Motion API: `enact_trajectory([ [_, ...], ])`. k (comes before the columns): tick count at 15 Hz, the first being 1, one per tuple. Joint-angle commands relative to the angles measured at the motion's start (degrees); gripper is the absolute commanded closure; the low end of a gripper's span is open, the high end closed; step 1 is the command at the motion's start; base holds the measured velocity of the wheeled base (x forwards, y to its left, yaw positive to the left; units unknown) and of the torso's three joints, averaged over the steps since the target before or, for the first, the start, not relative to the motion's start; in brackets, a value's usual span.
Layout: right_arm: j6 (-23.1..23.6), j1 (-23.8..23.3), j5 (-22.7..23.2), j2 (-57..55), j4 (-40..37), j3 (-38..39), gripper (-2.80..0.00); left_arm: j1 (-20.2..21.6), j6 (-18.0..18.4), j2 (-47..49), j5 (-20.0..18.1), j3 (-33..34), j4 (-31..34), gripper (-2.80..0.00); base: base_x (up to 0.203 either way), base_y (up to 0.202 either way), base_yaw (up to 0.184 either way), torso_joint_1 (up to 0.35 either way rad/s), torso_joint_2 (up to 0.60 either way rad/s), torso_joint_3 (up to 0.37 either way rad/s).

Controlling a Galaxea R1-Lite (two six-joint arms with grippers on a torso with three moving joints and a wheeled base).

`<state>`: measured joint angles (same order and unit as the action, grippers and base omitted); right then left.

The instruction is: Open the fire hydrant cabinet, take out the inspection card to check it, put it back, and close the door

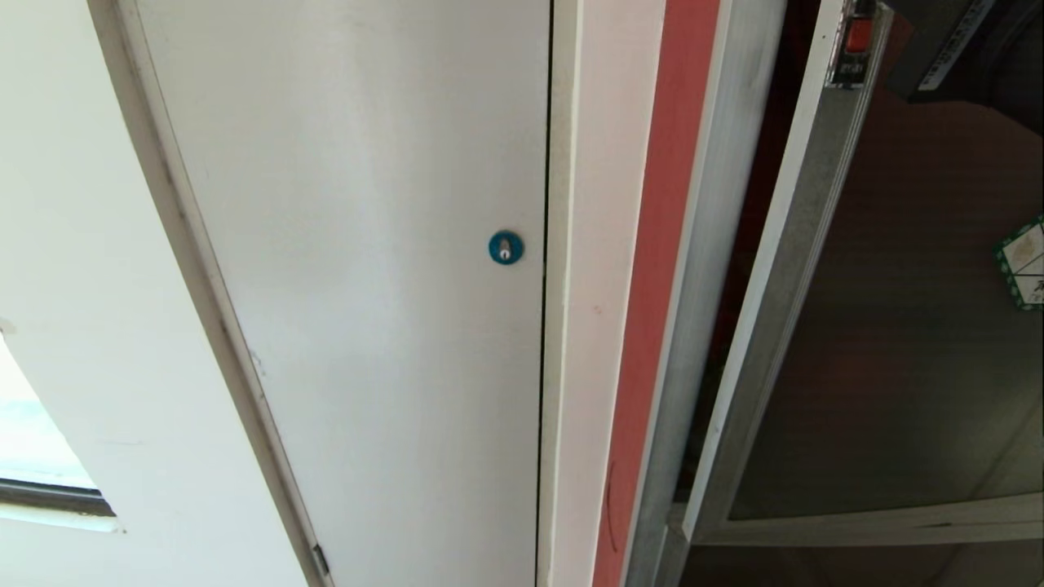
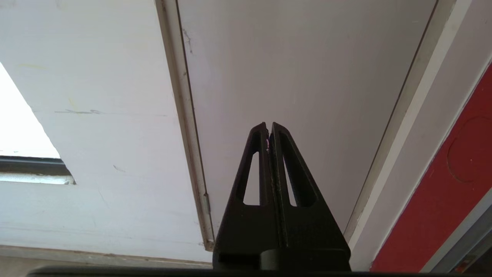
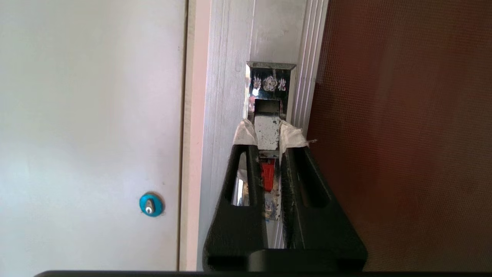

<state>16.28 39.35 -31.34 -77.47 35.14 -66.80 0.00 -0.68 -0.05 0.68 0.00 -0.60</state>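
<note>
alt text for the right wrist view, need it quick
The right gripper, its fingers tipped with white padding, straddles the latch handle on the silver frame of the door. A narrow gap shows beside the handle, so a firm grip is unclear. Beside the frame is a white door with a blue lock.

The white door (image 1: 351, 285) is showing a round blue lock (image 1: 506, 247). The fire hydrant cabinet (image 1: 710, 244) is showing a silver frame and red edge strip (image 1: 652, 310). Its door (image 1: 897, 342) is showing dark brown glass, a red latch (image 1: 858, 36) and a green-bordered sticker (image 1: 1024, 261).
</note>
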Motion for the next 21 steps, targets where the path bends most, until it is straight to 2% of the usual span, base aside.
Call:
enact_trajectory([
  [1,0.16,0.02,-0.22,0.13,-0.34,0.29,-2.8,0.0,-0.02,0.05,0.02,0.0,-0.02,0.0,0.0,0.0,0.0,0.0,0.0,0.0],
  [6,0.07,0.02,0.17,1.76,-0.49,1.82,-2.8,0.0,-0.02,0.05,0.02,0.0,-0.02,0.0,0.0,0.0,0.0,0.0,0.0,0.0],
  [11,0.01,-0.32,0.8,11.57,-0.51,15.43,-2.8,0.0,-0.02,0.05,0.02,0.0,-0.02,0.0,0.0,0.0,0.0,0.0,0.0,0.0],
  [12,-0.01,-0.6,0.81,14.22,-0.51,18.19,0.0,0.0,-0.02,0.05,0.02,0.0,-0.02,0.0,0.0,0.0,0.0,0.0,0.0,0.0],
  [15,-0.09,-1.11,0.78,22.12,-0.61,25.28,0.0,0.0,-0.02,0.05,0.02,0.0,-0.02,0.0,0.0,0.0,0.0,0.0,0.0,0.0],
  [17,-0.1,-3.03,0.76,27.27,-0.67,28.9,0.0,0.0,-0.02,0.05,0.02,0.0,-0.02,0.0,0.0,0.0,0.0,0.0,0.0,0.0],
  [19,-0.05,-6.97,0.71,32.45,-0.71,31.27,0.0,0.0,-0.02,0.05,0.02,0.0,-0.02,0.0,0.0,0.0,0.0,0.0,0.0,0.0],
  [21,-0.1,-13.48,0.59,36.97,-1.39,33.17,0.0,0.0,-0.02,0.05,0.02,0.0,-0.02,0.0,0.0,0.0,0.0,0.0,0.0,0.0],
])
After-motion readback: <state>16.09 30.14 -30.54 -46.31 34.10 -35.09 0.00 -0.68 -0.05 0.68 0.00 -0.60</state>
